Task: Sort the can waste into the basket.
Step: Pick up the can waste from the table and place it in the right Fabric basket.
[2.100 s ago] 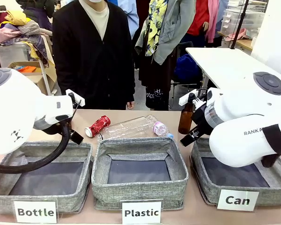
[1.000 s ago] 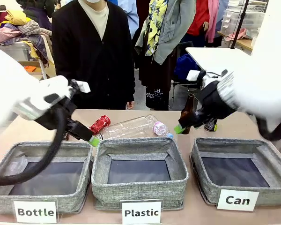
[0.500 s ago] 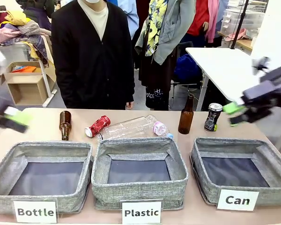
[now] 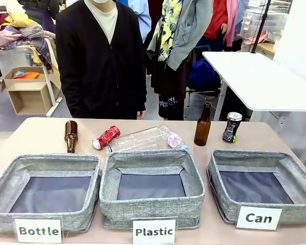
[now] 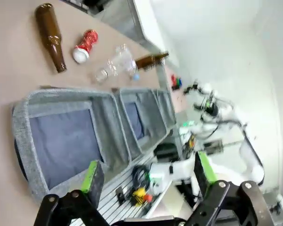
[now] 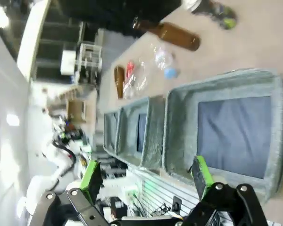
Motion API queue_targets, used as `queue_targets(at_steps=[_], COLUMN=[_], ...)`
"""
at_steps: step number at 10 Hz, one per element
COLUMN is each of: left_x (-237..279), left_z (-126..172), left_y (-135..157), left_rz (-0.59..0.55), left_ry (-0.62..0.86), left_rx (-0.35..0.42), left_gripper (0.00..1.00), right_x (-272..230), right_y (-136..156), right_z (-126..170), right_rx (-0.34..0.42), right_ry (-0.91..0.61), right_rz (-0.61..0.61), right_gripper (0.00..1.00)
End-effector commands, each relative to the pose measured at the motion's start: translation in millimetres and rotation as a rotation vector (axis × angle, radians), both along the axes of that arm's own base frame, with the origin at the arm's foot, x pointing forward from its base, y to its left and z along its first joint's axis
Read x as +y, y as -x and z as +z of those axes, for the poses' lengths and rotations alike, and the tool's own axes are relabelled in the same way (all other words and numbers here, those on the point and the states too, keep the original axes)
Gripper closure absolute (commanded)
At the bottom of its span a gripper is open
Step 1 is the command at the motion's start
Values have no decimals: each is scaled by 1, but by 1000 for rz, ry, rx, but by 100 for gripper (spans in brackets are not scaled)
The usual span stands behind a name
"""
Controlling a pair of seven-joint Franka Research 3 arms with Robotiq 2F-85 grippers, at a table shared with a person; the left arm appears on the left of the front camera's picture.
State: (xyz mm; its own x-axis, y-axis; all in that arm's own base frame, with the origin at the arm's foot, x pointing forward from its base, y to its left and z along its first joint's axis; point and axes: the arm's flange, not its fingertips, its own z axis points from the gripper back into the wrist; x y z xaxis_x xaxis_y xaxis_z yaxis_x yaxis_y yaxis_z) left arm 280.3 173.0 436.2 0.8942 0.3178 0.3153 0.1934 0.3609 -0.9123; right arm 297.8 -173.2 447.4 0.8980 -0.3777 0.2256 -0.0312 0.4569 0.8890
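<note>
**Both arms withdrawn: no can sorted yet**

Both arms have pulled clear of the front view, so no pick is under way. The crushed red can [image 4: 106,137] lies centre left of the frame, behind the "Plastic" bin [image 4: 152,157]. The black can [image 4: 232,127] stands upright centre right, just behind the Can basket [image 4: 255,154], which holds nothing. The wrist views add the left gripper [image 5: 147,169] and right gripper [image 6: 146,172] — both spread wide, empty, high above the bins.
</note>
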Motion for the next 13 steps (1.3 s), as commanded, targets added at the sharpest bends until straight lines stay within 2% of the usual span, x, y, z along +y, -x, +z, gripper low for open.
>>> queue_targets(at_steps=[1, 2, 3, 4, 7, 8, 9, 10, 11, 12, 13], left_x=[-43, -61, 0, 0, 0, 0, 0, 0, 0, 0, 0], left_z=[-2, 0, -3, -3, -3, -3, -3, -3, -3, -3, -3], left_y=[-5, -4, -9, -9, -9, -9, -9, -9, -9, -9, -9], left_rz=[67, 110, 48, 48, 48, 48, 48, 48, 48, 48, 48], left_ry=[84, 63, 51, 51, 51, 51, 51, 51, 51, 51, 51], left_rx=[-13, -18, 13, 13, 13, 13, 13, 13, 13, 13, 13], left_gripper=[0, 0, 0, 0, 0, 0, 0, 0, 0, 0, 0], right_x=[-7, -14, -11, -32, -32, -32, -29, -20, -9, -1, 11], right_y=[10, 15, 15, 14, 14, 13, 4, -19, -39, -57, -73], right_z=[-6, -8, -10, -2, -2, -1, 3, 4, -7, -17, -21], right_rx=[-37, 0, 86, 2, 2, 26, 1, -161, -169, -221, -323], right_ry=[-16, 23, 152, -11, -11, 25, -17, 191, 337, 413, 506], right_rz=[-112, -186, -335, -130, -130, -157, -108, -69, -1, 45, 89], right_gripper=[0, 0, 0, 0, 0, 0, 0, 0, 0, 0, 0])
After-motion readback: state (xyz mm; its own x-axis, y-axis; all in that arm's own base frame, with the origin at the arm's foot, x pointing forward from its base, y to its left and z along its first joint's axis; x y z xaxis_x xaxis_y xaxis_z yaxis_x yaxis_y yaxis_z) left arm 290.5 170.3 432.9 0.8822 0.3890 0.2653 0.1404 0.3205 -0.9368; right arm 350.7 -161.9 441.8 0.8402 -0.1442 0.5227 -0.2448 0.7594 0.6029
